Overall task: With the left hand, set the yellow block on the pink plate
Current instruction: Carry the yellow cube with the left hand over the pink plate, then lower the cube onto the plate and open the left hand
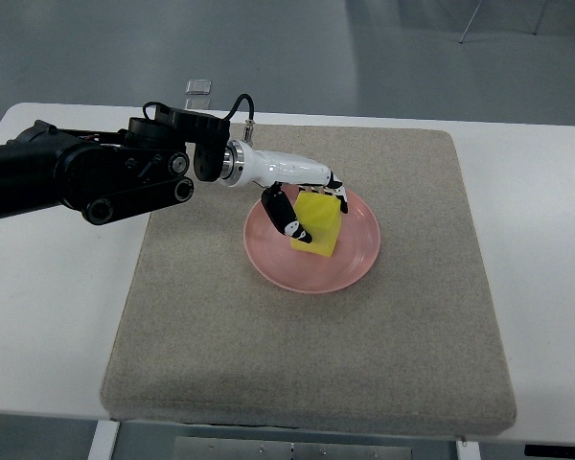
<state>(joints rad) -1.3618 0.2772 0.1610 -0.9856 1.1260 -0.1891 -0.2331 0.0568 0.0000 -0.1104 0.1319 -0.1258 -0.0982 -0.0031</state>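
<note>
Top view gives you the whole scene from the robot's side. Your left arm enters from the left edge, black along its length, with a white forearm shell leading to the left robot hand. That robot hand is closed on the block: you can see the thumb pressed on the block's left face and the other fingers curled over its far top edge.

You will find the block, yellow, over the plate, a little toward the plate's far left part. Its lower edge looks to be touching the plate's surface, but from this steep angle you cannot tell for certain whether it rests there or is held just above.

The plate is pink and round, and it lies on the mat, a beige square of fabric that covers most of the worktop. On the mat the plate sits near the middle, somewhat toward the far edge. White worktop shows on both sides of the mat, wider on the left.

Near the far edge of the worktop, just beyond it, you can see a small clear object on the floor; what it is cannot be made out.
</note>
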